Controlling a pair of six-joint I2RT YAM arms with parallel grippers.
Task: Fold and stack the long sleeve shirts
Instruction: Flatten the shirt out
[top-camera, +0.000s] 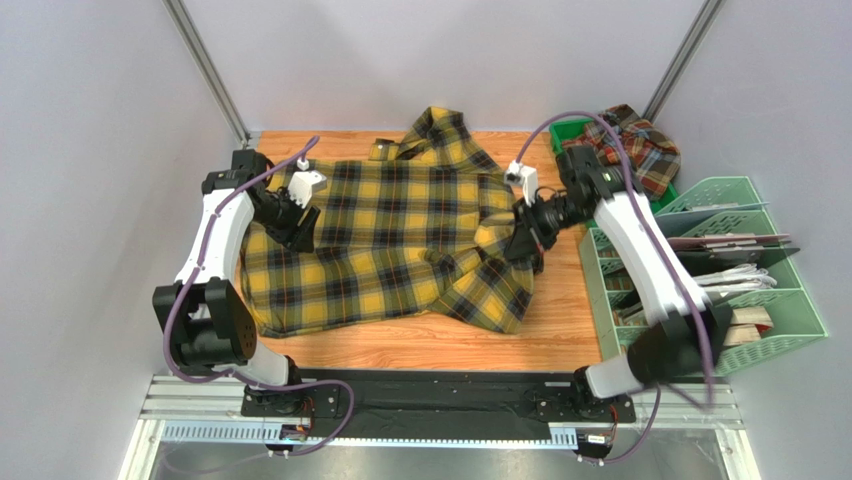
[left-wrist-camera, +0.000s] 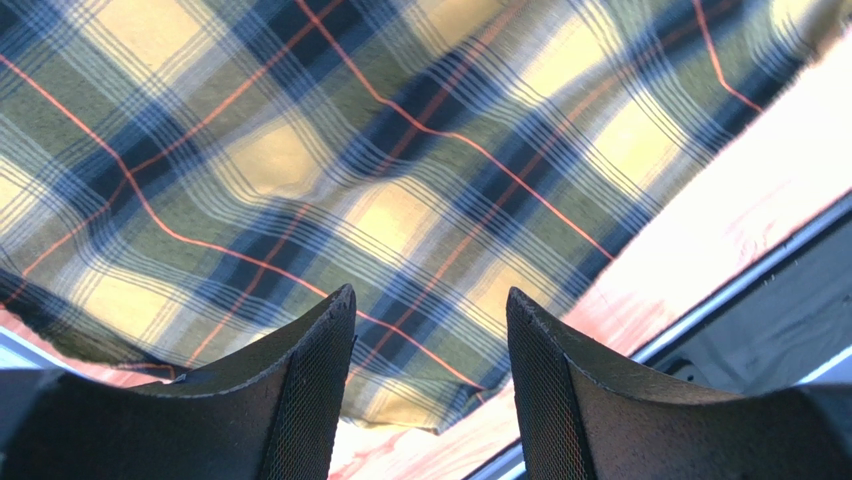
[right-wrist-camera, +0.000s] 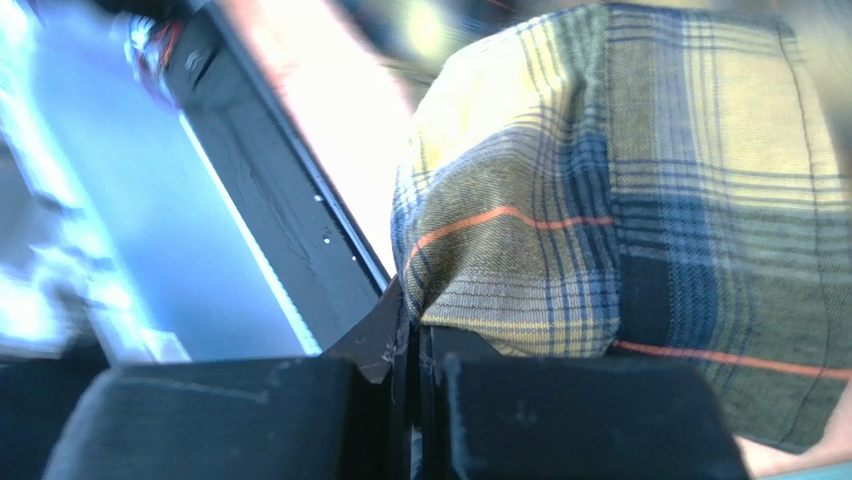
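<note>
I am holding my left tool (top-camera: 297, 222) over the left side of the yellow and black shirt (top-camera: 400, 230), near its bottom hem. Its fingers (left-wrist-camera: 300, 400) are standing spread apart, and nothing is sitting between them; in the left wrist view the check cloth is lying under them, with the pale edge of the table (top-camera: 420, 350) beside it. The shirt is lying spread on the table between my two arms, the collar pointing to the right and the body reaching toward the left. My right tool (top-camera: 524, 236) is holding cloth up at the right edge of this shirt, by the right sleeve. Its fingers are pressing together, and in the right wrist view they are pinching a fold of the yellow cloth just at the tips. Farther to the right, the rust-red shirt (top-camera: 640, 150) is lying crumpled on the green tray (top-camera: 562, 130) at the far corner, and a green rack (top-camera: 750, 200) is standing nearer, beside my right arm
</note>
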